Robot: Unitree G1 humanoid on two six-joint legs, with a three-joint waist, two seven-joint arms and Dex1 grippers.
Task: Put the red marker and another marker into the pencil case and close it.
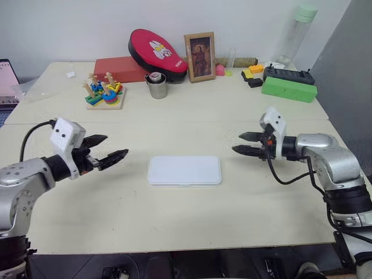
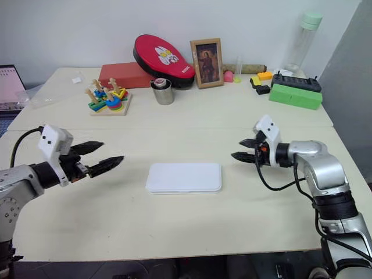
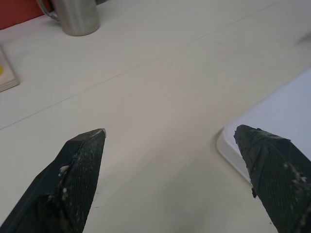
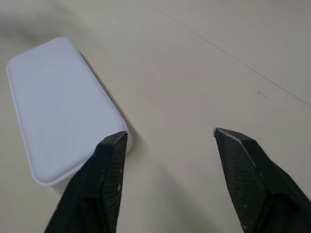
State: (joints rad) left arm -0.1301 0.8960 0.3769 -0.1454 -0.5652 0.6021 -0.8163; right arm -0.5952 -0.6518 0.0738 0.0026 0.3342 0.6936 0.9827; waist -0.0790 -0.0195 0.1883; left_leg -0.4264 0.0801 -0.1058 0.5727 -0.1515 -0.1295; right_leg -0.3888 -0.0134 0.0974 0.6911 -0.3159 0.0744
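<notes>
The cream table (image 1: 174, 215) bears the closed pencil case (image 1: 184, 171) centrally, with 1 steel cup (image 1: 157, 86) and possibly toys behind.

Bright even light, soft shadows, sharp

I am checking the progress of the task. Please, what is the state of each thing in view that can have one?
pencil case: lid shut, lying flat on the table.
left gripper: open, holding nothing.
right gripper: open, holding nothing.
metal cup: upright.
picture frame: standing upright.
</notes>
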